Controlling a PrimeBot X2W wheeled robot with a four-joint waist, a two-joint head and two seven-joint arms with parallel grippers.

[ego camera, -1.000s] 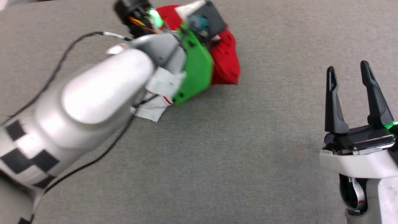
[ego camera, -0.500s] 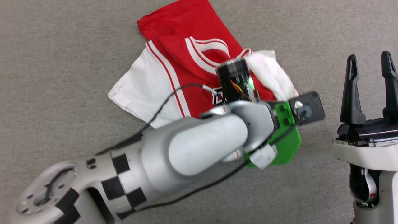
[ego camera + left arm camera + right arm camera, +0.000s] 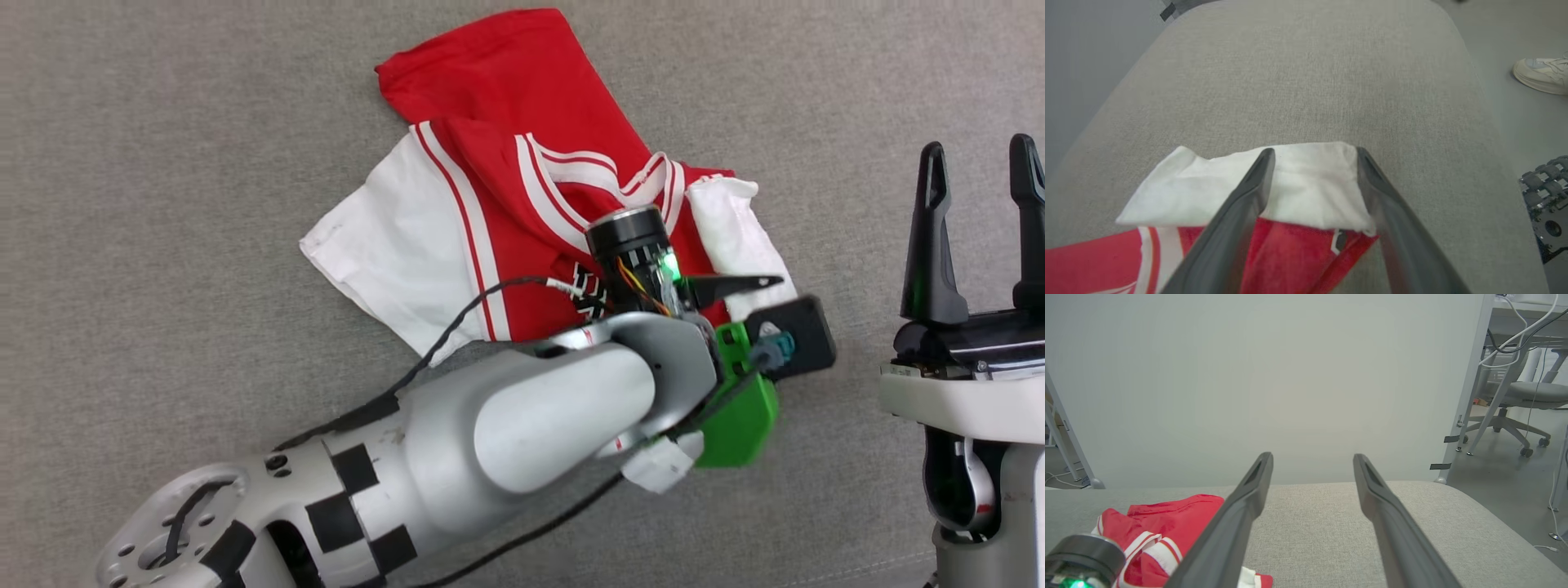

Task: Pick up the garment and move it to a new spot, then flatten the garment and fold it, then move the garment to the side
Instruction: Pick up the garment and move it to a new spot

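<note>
On the grey padded surface (image 3: 163, 122), the garment (image 3: 498, 188) lies crumpled, one white sleeve spread to the left. Just right of its collar, the left gripper (image 3: 1312, 153) hangs over the other white sleeve, fingers spread wide, gripping nothing. Well to the right, the right gripper (image 3: 980, 151) stands parted and empty.

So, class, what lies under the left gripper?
Under the left gripper lies the white sleeve of the garment, on the grey cushion. The cloth hides the cushion below it, and the left arm covers some lettering.
</note>
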